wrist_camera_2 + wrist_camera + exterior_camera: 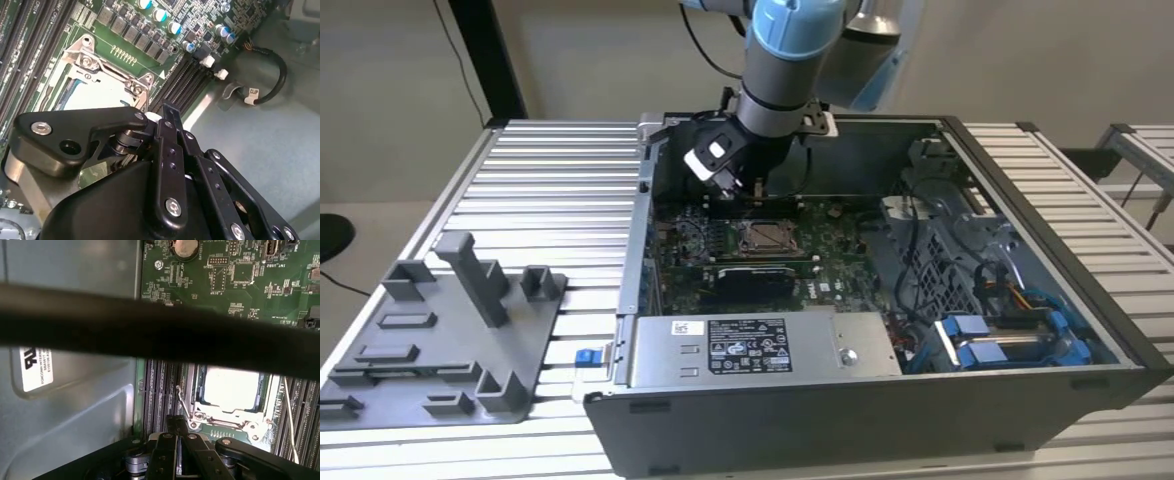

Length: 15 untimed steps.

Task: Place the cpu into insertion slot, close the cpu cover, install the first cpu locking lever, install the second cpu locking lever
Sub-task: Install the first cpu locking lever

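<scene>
The cpu (232,387) lies in the insertion slot (765,237), its pale metal top showing through the window of the cpu cover (227,415), which lies flat over it. In the second wrist view the cpu (92,97) sits under the cover's silvery frame (117,75). One thin wire lever (183,401) runs along one side of the socket and another (290,417) along the other side; whether they are latched I cannot tell. My gripper (736,188) hangs just behind the socket, shut on nothing, its tips (176,421) (165,111) close to the cover's hinge end.
The open computer case (881,400) stands on a slatted metal table, with a grey labelled power-supply box (754,345) in front of the board. Memory slots (162,390) flank the socket. A grey fixture tray (440,340) lies at the exterior view's left. A black bar (150,330) crosses the first wrist view.
</scene>
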{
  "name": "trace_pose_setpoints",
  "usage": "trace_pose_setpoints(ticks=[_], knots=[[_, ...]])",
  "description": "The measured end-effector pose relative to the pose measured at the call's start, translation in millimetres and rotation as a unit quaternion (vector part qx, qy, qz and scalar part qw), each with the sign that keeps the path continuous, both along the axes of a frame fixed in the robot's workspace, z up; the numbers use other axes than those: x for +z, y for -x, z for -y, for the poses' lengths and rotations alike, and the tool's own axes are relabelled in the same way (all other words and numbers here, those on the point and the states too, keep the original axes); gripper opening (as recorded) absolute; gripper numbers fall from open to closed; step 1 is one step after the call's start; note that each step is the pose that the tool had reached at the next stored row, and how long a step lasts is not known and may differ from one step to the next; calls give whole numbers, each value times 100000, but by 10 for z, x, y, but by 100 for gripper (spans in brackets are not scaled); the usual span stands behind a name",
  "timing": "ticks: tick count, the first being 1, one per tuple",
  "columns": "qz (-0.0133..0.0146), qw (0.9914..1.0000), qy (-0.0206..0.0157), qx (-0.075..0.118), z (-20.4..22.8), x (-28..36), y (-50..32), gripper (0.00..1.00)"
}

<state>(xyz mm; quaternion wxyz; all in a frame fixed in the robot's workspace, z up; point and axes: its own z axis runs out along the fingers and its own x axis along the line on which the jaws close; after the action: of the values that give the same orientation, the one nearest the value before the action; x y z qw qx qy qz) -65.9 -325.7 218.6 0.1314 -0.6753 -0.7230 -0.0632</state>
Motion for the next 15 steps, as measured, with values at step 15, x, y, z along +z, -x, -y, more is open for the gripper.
trace_pose_setpoints(ticks=[15], knots=[[9,100000,8,-11,0,-94,20,0]])
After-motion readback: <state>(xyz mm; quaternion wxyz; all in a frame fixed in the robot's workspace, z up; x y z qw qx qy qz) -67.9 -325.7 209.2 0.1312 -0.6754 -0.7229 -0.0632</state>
